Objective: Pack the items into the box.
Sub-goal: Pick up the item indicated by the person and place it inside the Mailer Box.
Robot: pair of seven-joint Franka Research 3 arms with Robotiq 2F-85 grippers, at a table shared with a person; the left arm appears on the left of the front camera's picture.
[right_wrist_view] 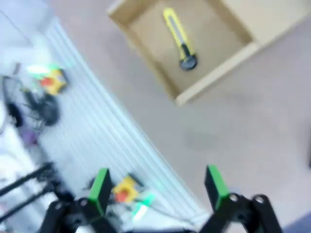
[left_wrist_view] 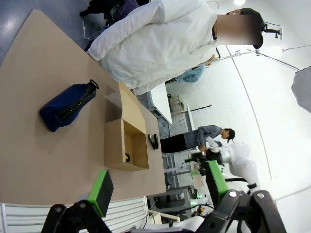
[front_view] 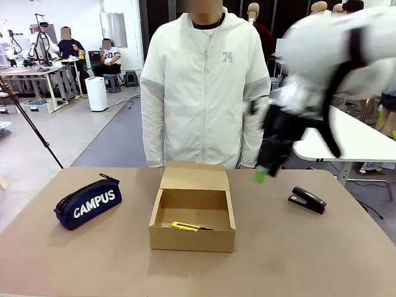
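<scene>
The brown cardboard box point(front_view: 192, 235) stands open at the table's middle, its flap lid leaning back toward the person. Inside it lies the yellow-and-black utility knife point(front_view: 187, 227), also clear in the right wrist view point(right_wrist_view: 178, 37). The navy "CAMPUS" pencil pouch point(front_view: 87, 202) rests left of the box. The small black stapler point(front_view: 307, 199) sits at the right. My right gripper point(front_view: 265, 168) hangs blurred above the table between box and stapler, open and empty point(right_wrist_view: 158, 190). My left gripper point(left_wrist_view: 160, 182) is open, high and away from the table, holding nothing.
A person in a white jacket point(front_view: 204, 86) stands at the far edge behind the box, arms at their sides. The table's front edge point(right_wrist_view: 146, 150) passes under the right gripper. Other tables and people are farther back.
</scene>
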